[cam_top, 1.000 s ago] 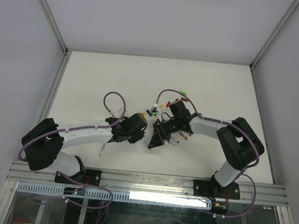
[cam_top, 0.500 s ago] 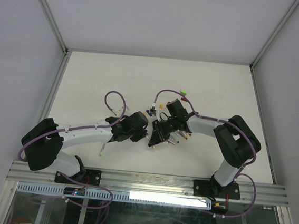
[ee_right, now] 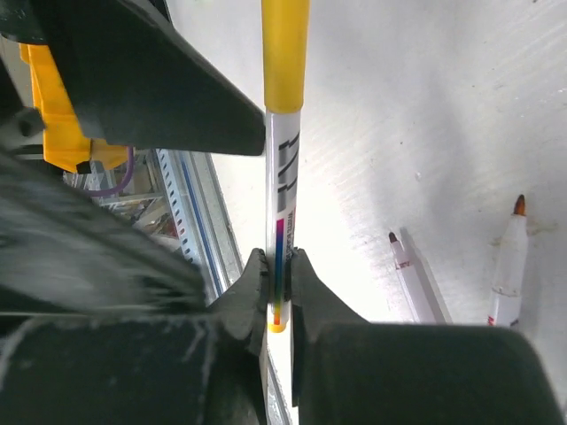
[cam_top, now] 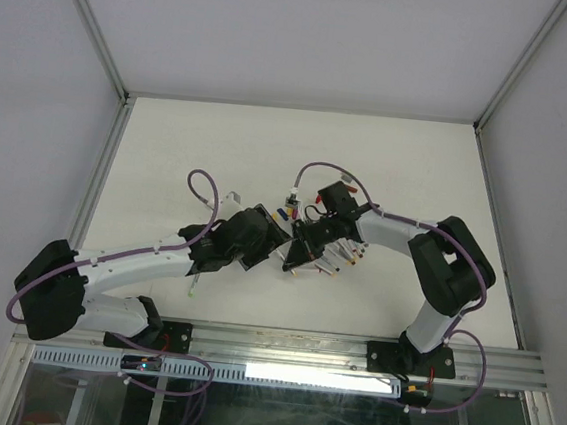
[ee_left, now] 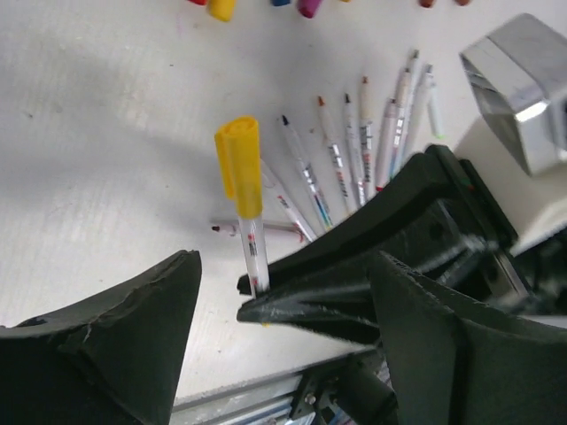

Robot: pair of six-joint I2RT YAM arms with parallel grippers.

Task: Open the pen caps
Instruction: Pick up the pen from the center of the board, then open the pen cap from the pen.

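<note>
Looking through the right wrist camera, I see the right gripper (ee_right: 279,297) clamped tight on the low end of a thin clear plastic pen barrel (ee_right: 282,177) with printed markings. The stubby yellow plastic pen cap (ee_left: 239,164) sits on the barrel's upper end, held above the white table (cam_top: 168,161) near its middle. The left gripper (ee_left: 285,266) has its jaws spread wide, one on each side of the pen, and neither touches the cap or the barrel.

On the table beyond the held pen, a row of uncapped thin white pens (ee_left: 365,133) lies fanned out with tips pointing far, and one more uncapped pen (ee_left: 266,228) lies crosswise just behind the barrel. Farther off, at the far edge of the left wrist view, I see loose coloured plastic caps (ee_left: 221,9), yellow, blue and purple among them. From above, both grippers meet nose to nose in front of that cluster.
</note>
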